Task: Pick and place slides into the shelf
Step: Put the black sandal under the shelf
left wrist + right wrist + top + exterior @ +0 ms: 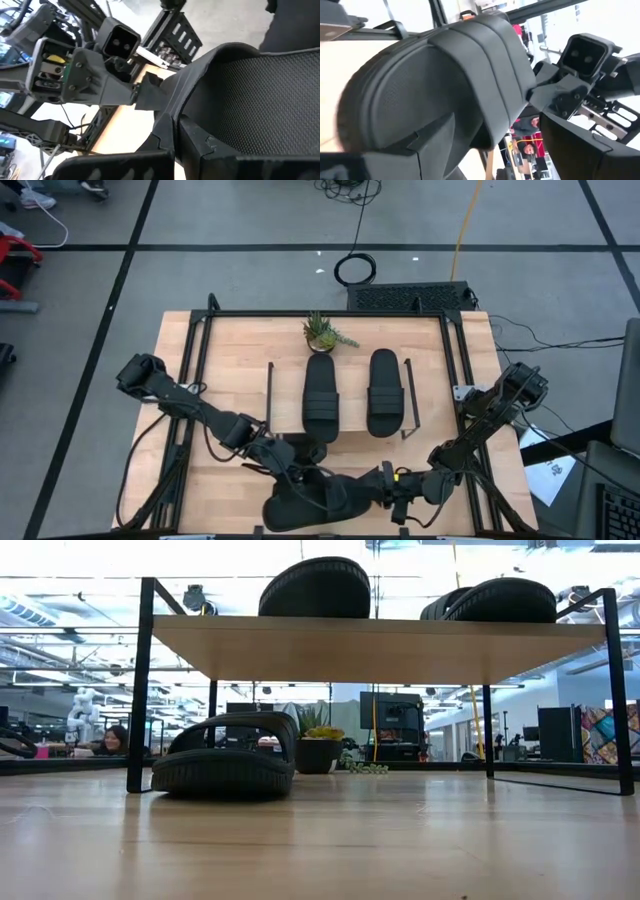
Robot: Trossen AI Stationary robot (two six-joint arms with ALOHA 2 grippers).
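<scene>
**Both grippers meet on one slide at the table's near edge**

The left gripper (290, 470) is clamped shut on the strap of a slide (305, 498). The right gripper (385, 488) spans the same slide, fingers wide; the contact is hidden. Two slides (321, 394) lie on the shelf (290, 395), another (228, 755) beneath it. A potted plant (322, 332) stands behind.
</scene>
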